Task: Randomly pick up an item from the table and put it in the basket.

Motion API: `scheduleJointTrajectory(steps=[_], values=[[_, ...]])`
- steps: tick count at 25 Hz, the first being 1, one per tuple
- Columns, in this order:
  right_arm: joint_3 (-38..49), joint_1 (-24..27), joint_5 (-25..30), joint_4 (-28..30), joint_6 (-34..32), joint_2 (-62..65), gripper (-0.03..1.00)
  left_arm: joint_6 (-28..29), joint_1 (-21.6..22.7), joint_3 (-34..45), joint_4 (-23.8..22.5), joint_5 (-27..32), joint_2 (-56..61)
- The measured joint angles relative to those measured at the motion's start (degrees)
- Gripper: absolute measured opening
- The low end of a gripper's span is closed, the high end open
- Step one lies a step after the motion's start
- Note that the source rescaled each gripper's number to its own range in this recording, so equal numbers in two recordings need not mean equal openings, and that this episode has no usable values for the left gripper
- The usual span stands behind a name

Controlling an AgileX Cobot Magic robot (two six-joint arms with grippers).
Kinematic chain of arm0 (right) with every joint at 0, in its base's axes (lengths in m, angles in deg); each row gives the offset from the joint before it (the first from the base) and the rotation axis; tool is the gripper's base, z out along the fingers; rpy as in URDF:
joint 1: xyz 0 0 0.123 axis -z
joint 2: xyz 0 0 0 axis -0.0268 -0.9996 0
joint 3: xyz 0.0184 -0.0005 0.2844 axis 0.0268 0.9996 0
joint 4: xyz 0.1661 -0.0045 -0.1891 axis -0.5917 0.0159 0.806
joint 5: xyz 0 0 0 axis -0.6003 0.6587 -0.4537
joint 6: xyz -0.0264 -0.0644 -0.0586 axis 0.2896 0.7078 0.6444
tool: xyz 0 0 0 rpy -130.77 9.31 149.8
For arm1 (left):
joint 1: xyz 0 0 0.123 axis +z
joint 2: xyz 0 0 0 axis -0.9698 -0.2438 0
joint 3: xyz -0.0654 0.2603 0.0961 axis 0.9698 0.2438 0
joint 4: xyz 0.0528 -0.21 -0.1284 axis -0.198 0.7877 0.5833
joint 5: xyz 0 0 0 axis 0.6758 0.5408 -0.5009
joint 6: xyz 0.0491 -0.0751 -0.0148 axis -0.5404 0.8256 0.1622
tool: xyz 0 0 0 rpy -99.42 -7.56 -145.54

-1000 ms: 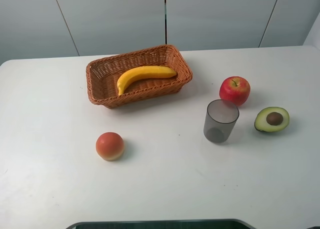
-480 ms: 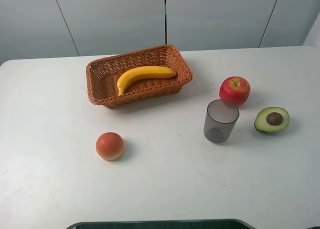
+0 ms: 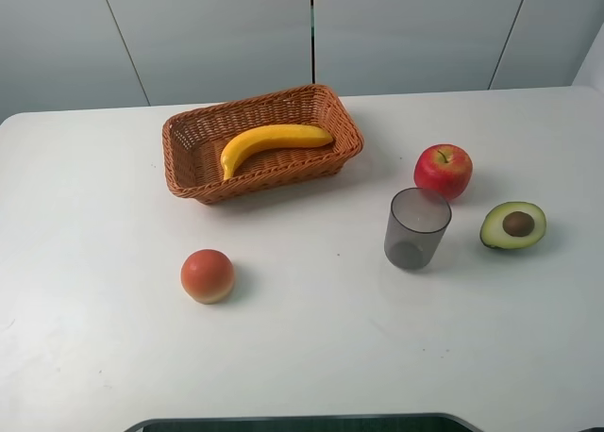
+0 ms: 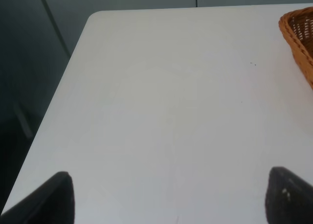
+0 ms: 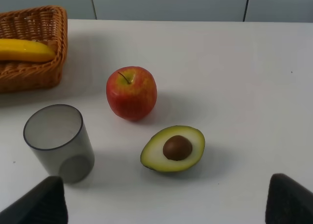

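Note:
The long yellow banana (image 3: 269,142) lies inside the orange-brown wicker basket (image 3: 193,163) at the back of the white table (image 3: 311,338). One end of the banana (image 5: 24,51) and a corner of the basket (image 5: 46,73) show in the right wrist view. The basket's rim (image 4: 298,35) shows in the left wrist view. My left gripper (image 4: 171,204) is open and empty over bare table near its left edge. My right gripper (image 5: 166,204) is open and empty, short of the avocado. Neither gripper shows in the high view.
A round orange-pink fruit (image 3: 208,275) sits front left. A grey translucent cup (image 3: 416,228), a red apple (image 3: 443,171) and a halved avocado (image 3: 512,224) stand to the right. The table's left edge (image 4: 58,92) runs close to my left gripper.

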Motion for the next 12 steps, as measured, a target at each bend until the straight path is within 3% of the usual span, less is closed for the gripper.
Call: scheduleJointTrajectory(steps=[12], values=[[0.0, 3.1, -0.1, -0.1, 0.1, 0.1, 0.79, 0.0, 0.0, 0.0, 0.0, 0.0, 0.0]])
